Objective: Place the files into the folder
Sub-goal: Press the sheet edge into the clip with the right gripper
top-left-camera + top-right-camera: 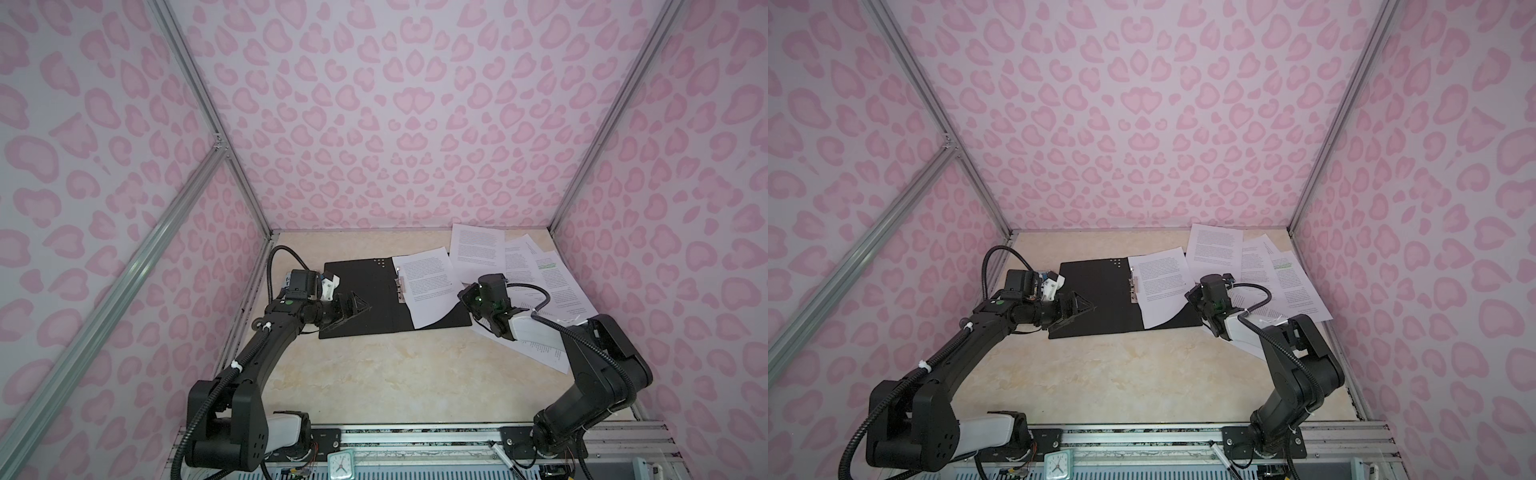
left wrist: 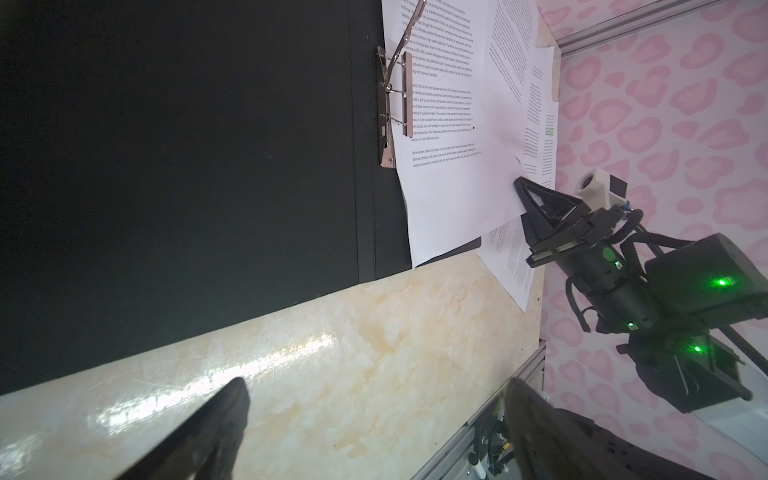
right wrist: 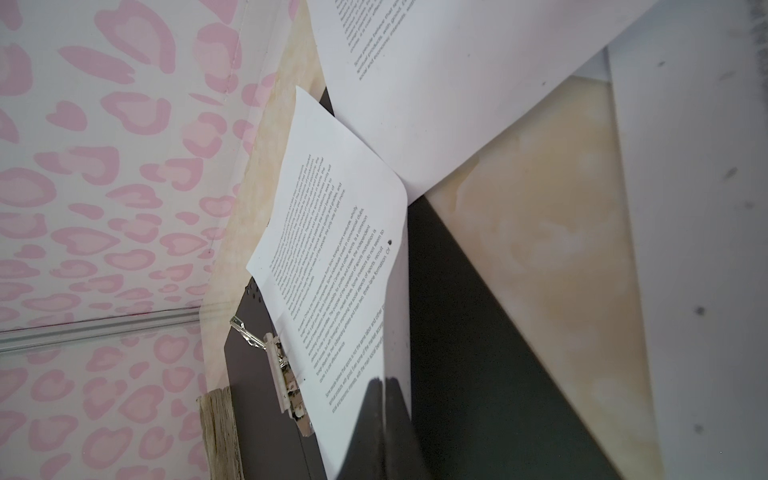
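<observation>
We logged: left fingers (image 1: 355, 308) open above folder (image 1: 361, 278) | right fingers (image 2: 524, 189) closed, gripping file (image 1: 428, 282) edge.

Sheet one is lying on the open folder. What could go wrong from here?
1. The right gripper has its jaws pinched on the sheet by its edge, and it bows off the folder; a pull may crease it or drag it from the metal clip.
2. That sheet lies skewed to the clip, so it may get clamped crooked.
3. The remaining sheets overlap in a fan; grabbing one may drag others.
</observation>
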Motion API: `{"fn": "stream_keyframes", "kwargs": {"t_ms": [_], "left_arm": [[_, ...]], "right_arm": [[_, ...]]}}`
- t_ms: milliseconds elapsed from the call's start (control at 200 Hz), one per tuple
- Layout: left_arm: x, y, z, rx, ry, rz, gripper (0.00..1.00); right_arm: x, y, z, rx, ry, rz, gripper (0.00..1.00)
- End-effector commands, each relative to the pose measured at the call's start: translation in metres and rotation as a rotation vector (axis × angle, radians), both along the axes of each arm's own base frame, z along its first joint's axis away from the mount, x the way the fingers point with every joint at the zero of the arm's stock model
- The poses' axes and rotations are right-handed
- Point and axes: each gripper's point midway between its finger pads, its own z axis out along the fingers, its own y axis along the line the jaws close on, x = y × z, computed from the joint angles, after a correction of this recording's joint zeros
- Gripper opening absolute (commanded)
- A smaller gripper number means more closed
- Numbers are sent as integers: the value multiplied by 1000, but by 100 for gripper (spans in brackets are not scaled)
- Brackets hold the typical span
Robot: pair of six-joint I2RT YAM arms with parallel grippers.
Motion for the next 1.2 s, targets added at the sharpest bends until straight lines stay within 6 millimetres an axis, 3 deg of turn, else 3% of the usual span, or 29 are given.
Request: {"fn": "stream_keyframes", "kwargs": {"t_ms": [0, 305, 1100, 1195], "left_arm": [[2, -3, 2, -20, -10, -10, 97], [3, -3, 0, -24, -5, -9, 97], [1, -4, 1, -29, -4, -9, 97], [1, -4, 0, -29, -4, -9, 97]], "right_arm": [[5, 2, 3, 18, -23, -16, 0], [-16, 14, -2, 22, -8, -7, 0], [-33, 18, -15, 21, 36, -4, 0], [-35, 14, -15, 2, 42, -12, 17]]}}
